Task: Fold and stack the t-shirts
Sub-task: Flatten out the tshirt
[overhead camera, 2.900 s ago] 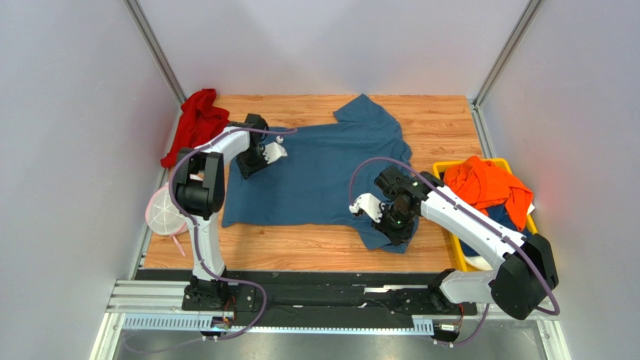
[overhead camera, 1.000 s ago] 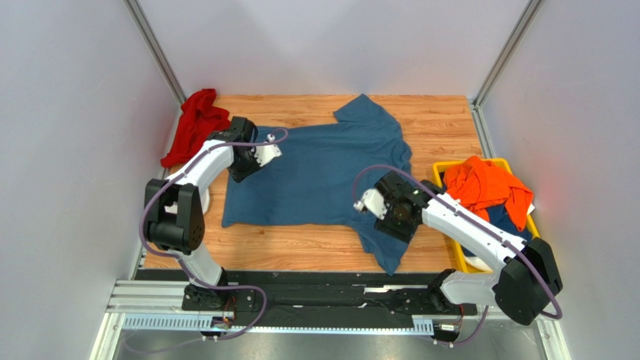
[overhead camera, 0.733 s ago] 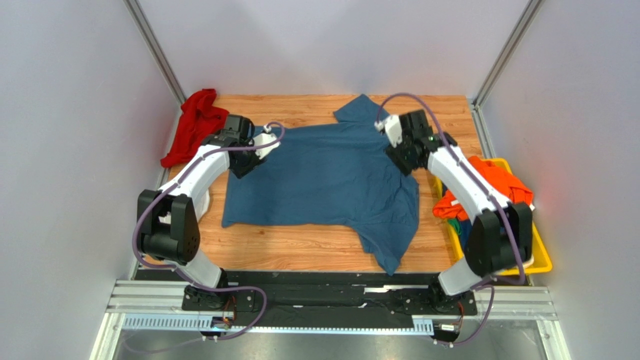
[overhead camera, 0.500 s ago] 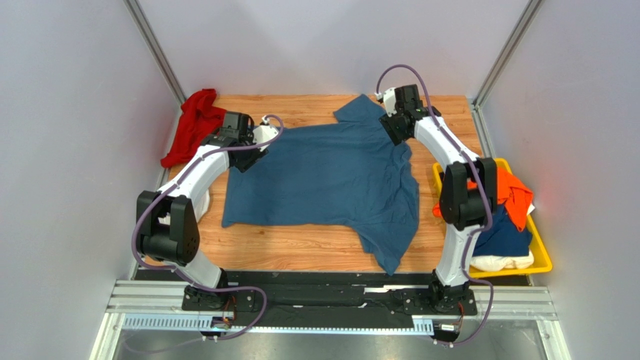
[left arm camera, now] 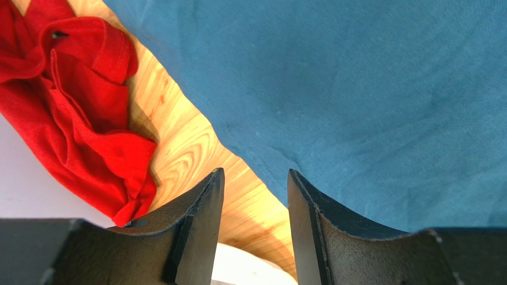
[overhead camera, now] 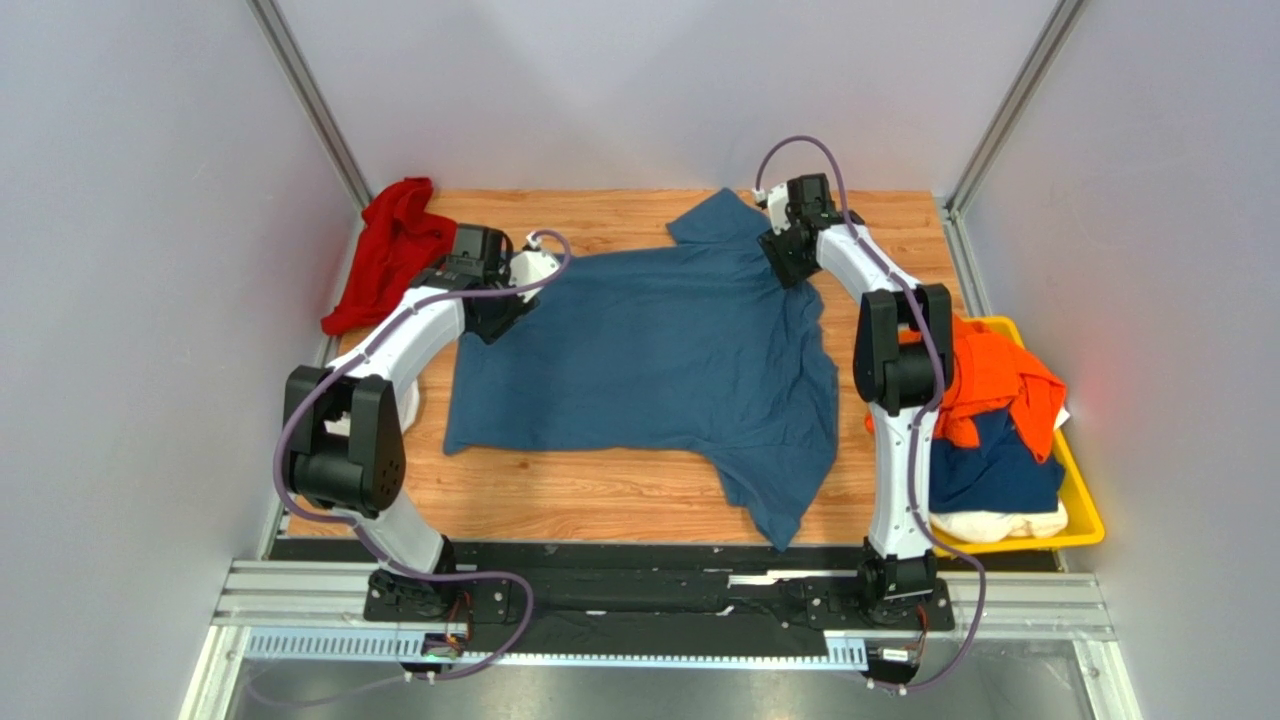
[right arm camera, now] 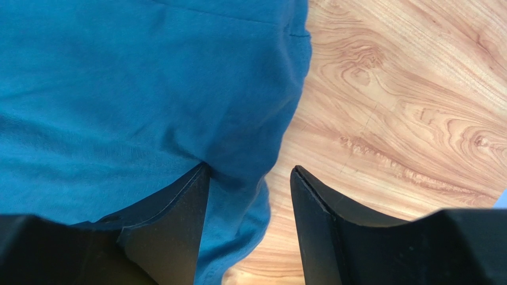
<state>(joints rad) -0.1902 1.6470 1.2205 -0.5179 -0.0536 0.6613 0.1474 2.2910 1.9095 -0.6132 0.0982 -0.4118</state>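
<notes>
A large slate-blue short-sleeved cotton t-shirt (overhead camera: 661,353) lies spread flat on the light wooden bench (overhead camera: 601,518). One sleeve points to the far edge and the other to the near edge on the right side.

The left fingers (left arm camera: 196,231) are spread apart, low over the shirt's far-left corner. The gap between them shows bare wood and the shirt's stitched edge, and nothing is pinched. Just beside that corner, against the left wall, lies a crumpled red cloth (overhead camera: 388,248), apart from the blue shirt with a strip of wood between them.

The right fingers (right arm camera: 172,231) are also spread, at the far sleeve where it meets the body. One finger is over a rumpled fold of blue cloth and the other is over bare wood. The cloth edge runs into the gap, but the fingers are not closed on it.

At the right edge of the bench stands a yellow plastic bin (overhead camera: 1085,525). It holds a bunched orange t-shirt (overhead camera: 1007,375) on top, a navy t-shirt (overhead camera: 992,465) below it and a cream t-shirt (overhead camera: 999,525) at the near end. In the overhead view the right arm's upright link crosses the bin's left side and hides part of the orange shirt.
</notes>
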